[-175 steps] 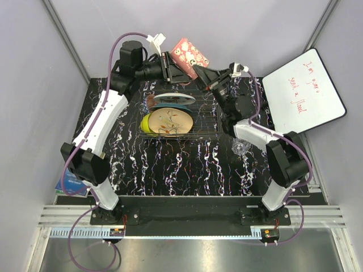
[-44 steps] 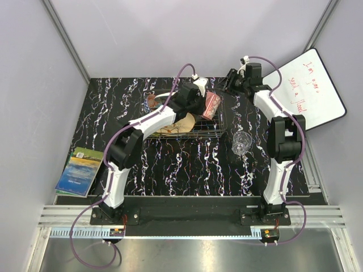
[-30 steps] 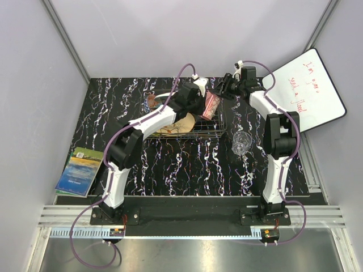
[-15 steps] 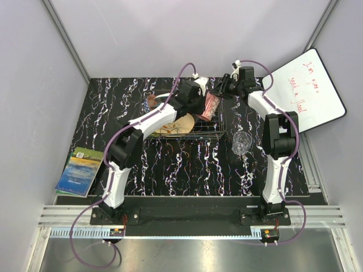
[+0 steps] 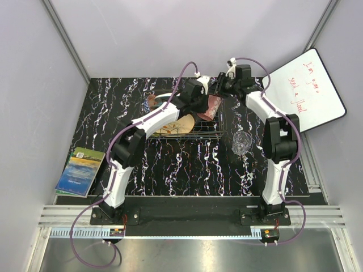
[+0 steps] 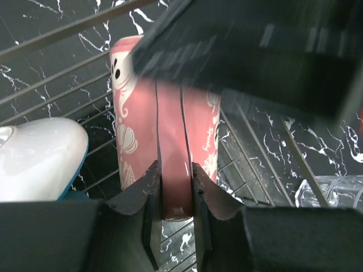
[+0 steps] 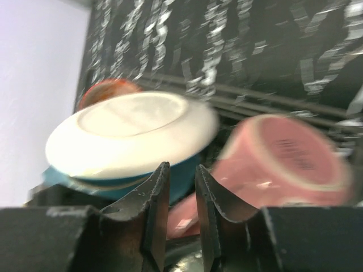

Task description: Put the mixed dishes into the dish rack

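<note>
Left claw (image 6: 176, 170) pinching the mug (image 6: 133, 113) by its handle, I am holding it at the right end of the rack (image 5: 210, 131) beside plates (image 7: 130, 130) already loaded, and judging that only the glass (image 5: 241, 141) is waiting outside.

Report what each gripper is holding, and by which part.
The left gripper is clamped on the pink mug by its handle. The right gripper holds nothing; its jaws stand slightly apart with nothing between them.
</note>
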Controlling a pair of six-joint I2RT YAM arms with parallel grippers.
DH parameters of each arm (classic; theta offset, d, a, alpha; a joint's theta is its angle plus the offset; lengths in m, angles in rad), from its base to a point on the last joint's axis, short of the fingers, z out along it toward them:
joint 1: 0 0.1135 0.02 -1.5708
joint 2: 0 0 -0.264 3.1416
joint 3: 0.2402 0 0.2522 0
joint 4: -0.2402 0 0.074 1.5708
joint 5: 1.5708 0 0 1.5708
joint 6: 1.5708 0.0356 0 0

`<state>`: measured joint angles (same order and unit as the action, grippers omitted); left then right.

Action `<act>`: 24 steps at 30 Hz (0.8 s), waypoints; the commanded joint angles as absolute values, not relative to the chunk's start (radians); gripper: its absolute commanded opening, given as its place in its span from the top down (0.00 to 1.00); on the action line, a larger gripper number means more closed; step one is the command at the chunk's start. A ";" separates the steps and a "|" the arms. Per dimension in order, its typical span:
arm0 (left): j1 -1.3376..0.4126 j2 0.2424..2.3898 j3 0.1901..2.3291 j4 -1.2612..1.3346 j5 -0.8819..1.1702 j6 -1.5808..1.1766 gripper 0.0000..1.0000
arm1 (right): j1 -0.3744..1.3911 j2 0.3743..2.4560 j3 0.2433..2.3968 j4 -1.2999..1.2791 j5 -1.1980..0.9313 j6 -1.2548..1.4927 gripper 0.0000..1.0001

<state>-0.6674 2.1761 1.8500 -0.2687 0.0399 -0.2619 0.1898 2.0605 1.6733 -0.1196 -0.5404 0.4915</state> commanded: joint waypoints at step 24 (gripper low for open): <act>-0.687 2.103 1.833 -0.252 0.083 -0.236 1.00 | 0.150 2.052 1.818 -0.229 -0.522 0.423 0.42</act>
<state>-0.6689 2.1796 1.8534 -0.2592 0.0406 -0.2646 0.1574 2.0445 1.7752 -0.2165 -0.5316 0.4438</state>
